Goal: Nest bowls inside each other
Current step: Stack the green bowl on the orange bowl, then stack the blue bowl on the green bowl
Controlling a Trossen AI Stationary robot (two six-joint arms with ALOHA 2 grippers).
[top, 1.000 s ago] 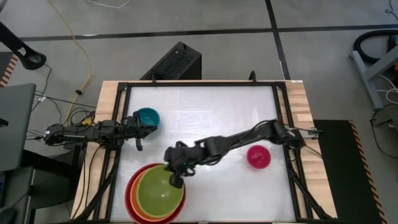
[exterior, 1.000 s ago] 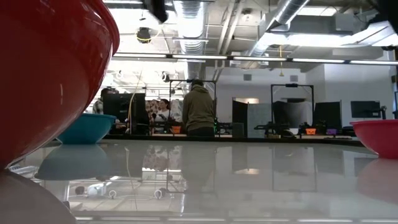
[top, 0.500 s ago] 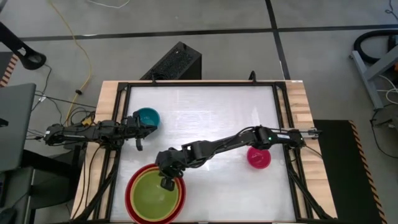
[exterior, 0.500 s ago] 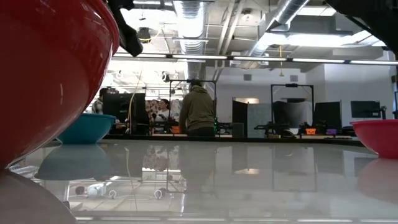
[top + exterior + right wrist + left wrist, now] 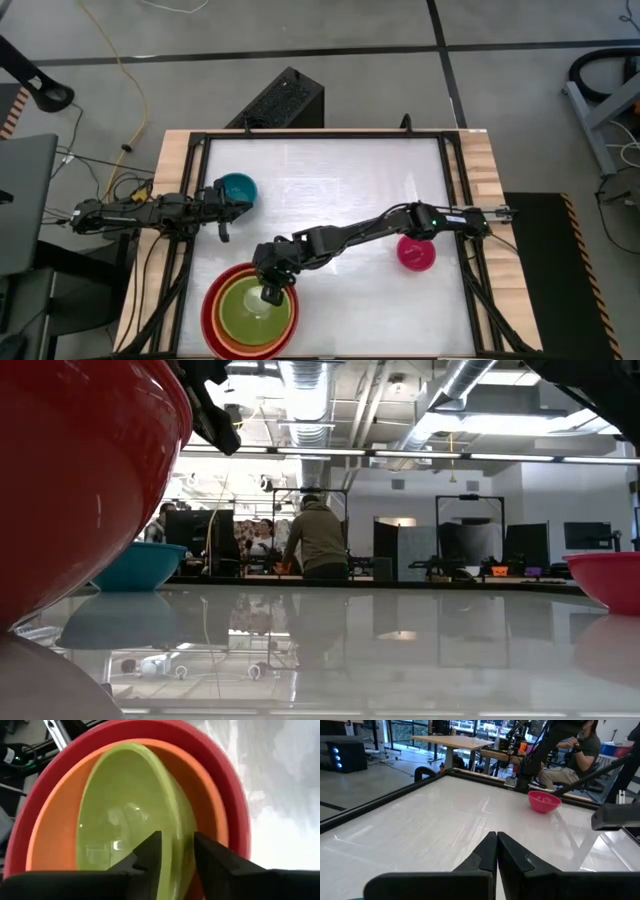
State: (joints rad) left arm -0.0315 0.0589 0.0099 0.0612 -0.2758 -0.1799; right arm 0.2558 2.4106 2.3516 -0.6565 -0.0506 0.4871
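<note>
At the table's near left stands the red bowl [image 5: 208, 305] with the orange bowl [image 5: 222, 290] in it and the lime green bowl [image 5: 252, 315] inside that. My right gripper [image 5: 270, 292] hangs over the far right of the stack, slanting down. It is open, one finger inside and one outside the green bowl's rim [image 5: 176, 822]. The teal bowl [image 5: 237, 187] rests on its base at the far left, beside my left gripper [image 5: 496, 840], which is shut and level. The pink bowl [image 5: 416, 252] rests on its base at the right.
A black frame [image 5: 320, 135] runs round the white tabletop. The middle and far part of the table between the teal and pink bowls is bare. My right arm [image 5: 370, 228] reaches across the table's middle from the right. People stand in the room beyond the far edge.
My right gripper has gone down and toward the near left corner with the green bowl. The bowl stood tilted and off-centre over the orange one; now it sits inside it, still tilted.
</note>
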